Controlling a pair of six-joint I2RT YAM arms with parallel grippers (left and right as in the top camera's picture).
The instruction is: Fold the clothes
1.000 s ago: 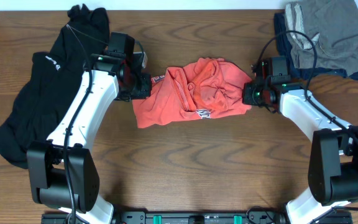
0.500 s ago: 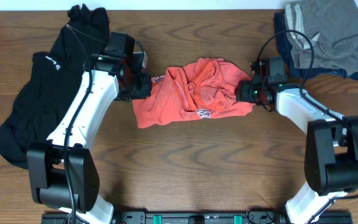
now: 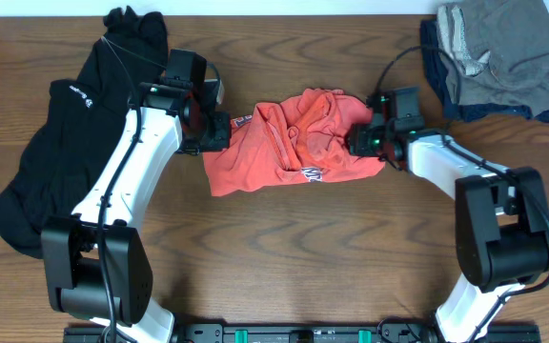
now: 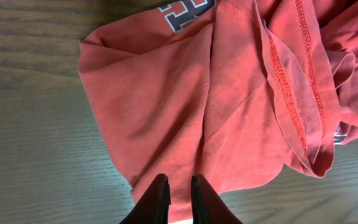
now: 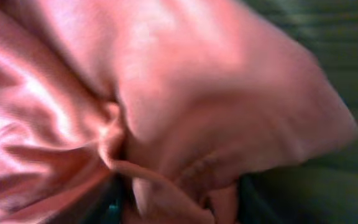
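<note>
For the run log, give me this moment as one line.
step: fold crumpled orange-red fabric T-shirt | left gripper: empty, above shirt edge | right gripper: pressed into shirt, jaws unclear

A T-shirt [image 3: 294,143] in the middle of the table [image 3: 284,257], with a gripper at each side

The T-shirt lies bunched up in the middle; the left gripper [image 3: 219,131] is above its left edge and the right gripper [image 3: 358,141] is at its right edge, deep in the cloth; a top with a small logo [image 3: 55,162] lies at the far left, partly under the left arm; a pile of two pieces [image 3: 503,52], one on the other, lies in the back right corner, well apart from the T-shirt.
</note>
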